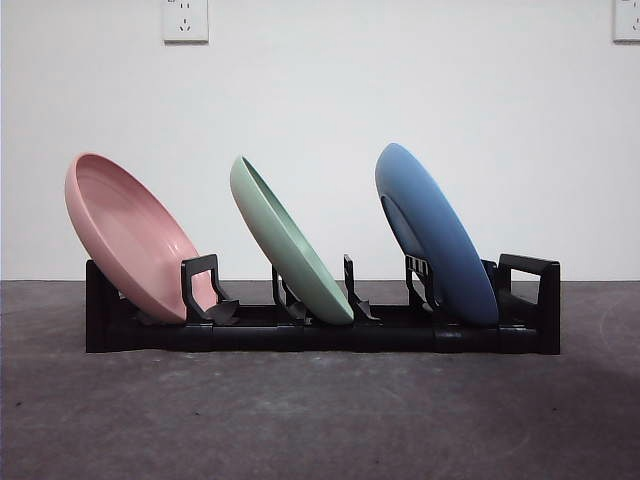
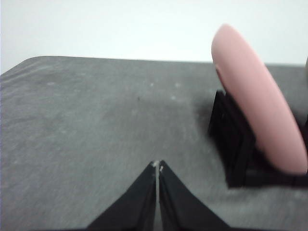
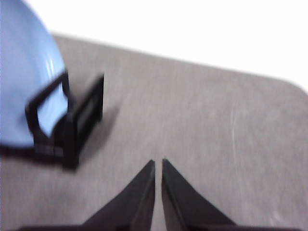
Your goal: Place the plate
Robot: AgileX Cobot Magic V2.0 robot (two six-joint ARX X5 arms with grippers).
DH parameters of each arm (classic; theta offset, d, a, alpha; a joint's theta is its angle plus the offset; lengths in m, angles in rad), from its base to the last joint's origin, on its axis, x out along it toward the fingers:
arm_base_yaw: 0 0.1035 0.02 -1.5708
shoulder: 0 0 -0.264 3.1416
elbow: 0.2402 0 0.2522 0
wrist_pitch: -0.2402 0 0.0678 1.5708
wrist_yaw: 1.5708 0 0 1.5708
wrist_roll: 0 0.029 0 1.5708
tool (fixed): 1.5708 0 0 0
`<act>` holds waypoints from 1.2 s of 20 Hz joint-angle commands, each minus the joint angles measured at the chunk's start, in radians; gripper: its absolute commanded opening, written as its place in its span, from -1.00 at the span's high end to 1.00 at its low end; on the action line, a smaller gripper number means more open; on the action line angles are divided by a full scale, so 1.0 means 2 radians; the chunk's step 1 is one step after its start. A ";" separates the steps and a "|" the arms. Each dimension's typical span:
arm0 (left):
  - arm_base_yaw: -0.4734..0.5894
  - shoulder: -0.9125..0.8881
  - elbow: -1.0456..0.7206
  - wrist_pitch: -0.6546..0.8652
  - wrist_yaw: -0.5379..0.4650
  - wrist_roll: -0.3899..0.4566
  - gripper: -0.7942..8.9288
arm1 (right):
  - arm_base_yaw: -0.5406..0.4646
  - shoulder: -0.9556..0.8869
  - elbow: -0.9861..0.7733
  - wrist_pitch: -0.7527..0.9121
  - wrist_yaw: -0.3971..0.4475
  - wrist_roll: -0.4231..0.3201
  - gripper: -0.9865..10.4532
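three plates lean in a black rack on the grey table, both grippers closed and holding nothing.

nearest the wrist cameras, the left gripper (image 2: 157, 166) has its jaws pressed together above bare table (image 1: 320, 420), just beside the rack's pink end; the right gripper (image 3: 158, 162) is likewise closed near the blue end. farther off, the rack (image 1: 320, 335) holds a pink plate (image 1: 130, 235), a green plate (image 1: 290, 245) in the middle slot and a blue plate (image 1: 435, 235), all tilted the same way. behind stands a white wall (image 1: 320, 100) with sockets.
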 commanded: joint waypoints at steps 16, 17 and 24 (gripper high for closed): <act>0.000 -0.001 -0.006 0.255 0.002 -0.138 0.82 | 0.001 0.000 -0.002 0.244 -0.004 0.085 0.79; 0.000 -0.001 -0.005 0.257 0.002 -0.142 0.82 | 0.001 0.000 -0.001 0.248 -0.004 0.096 0.79; 0.000 0.010 0.082 0.133 0.002 -0.208 0.82 | 0.001 0.015 0.079 0.092 -0.025 0.190 0.80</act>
